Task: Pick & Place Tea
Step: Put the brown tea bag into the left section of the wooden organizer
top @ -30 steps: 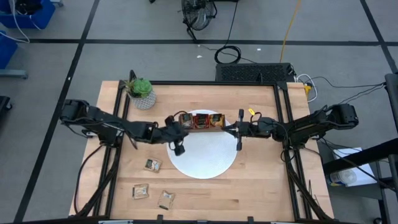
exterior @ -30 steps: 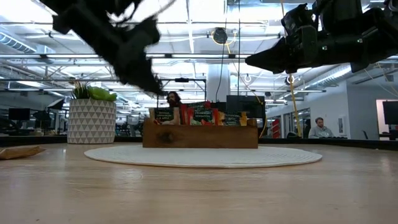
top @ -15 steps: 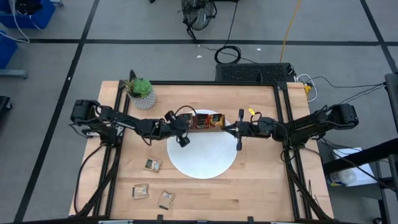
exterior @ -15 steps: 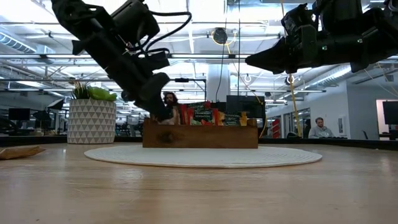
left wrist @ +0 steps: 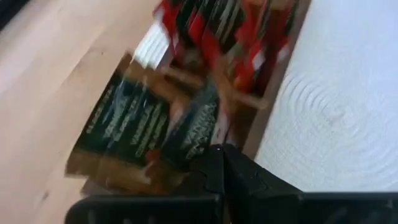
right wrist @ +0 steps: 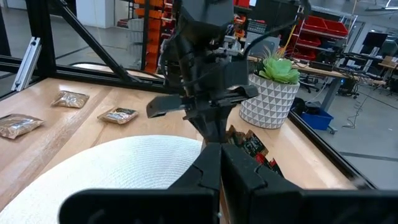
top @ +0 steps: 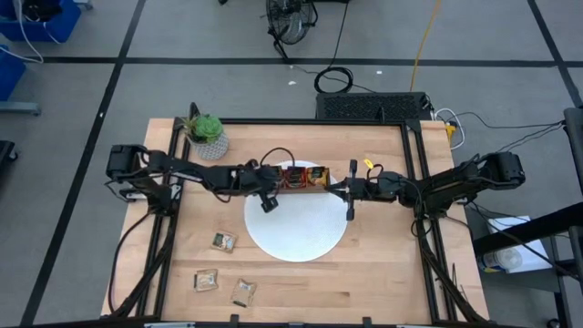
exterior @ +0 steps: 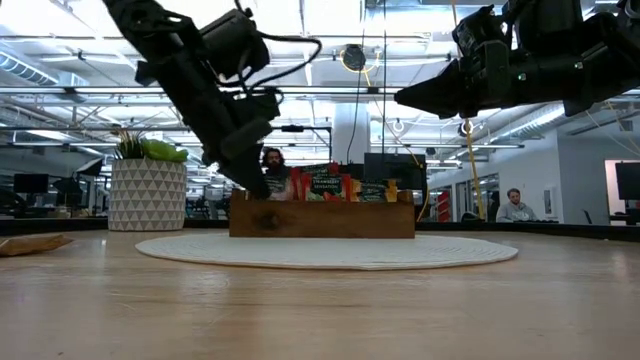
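Note:
A brown wooden tray (top: 308, 169) stands on the far part of a round white plate (top: 296, 228) and holds red and beige tea sachets (left wrist: 124, 121) on edge. My left gripper (top: 275, 179) reaches in from the table's left, slanting down into the tray's left end (exterior: 250, 215), shut and empty, its tips against one dark-labelled sachet (left wrist: 196, 127). Three more sachets (top: 223, 241) lie flat on the table near its front left. My right gripper (top: 333, 189) hovers shut and level just right of the tray, holding nothing. My left gripper presses on the dark-labelled sachet with the tips of its two shut fingers. The fingers slant down from the table's left. The sachet tilts ahead of the fingertips into the tray's left compartment, beside the sachets standing there; the view is blurred there.
A potted plant in a white patterned pot (top: 208, 137) stands at the far left of the table. Black frame rails (top: 412, 173) run along the table's left and right sides. Bare wood lies between the plate and the front edge.
My left gripper has gone toward the table's far edge and a little to the right, and has sunk from above the plate's left rim down to the tray's left end, staying shut. My right gripper has kept still.

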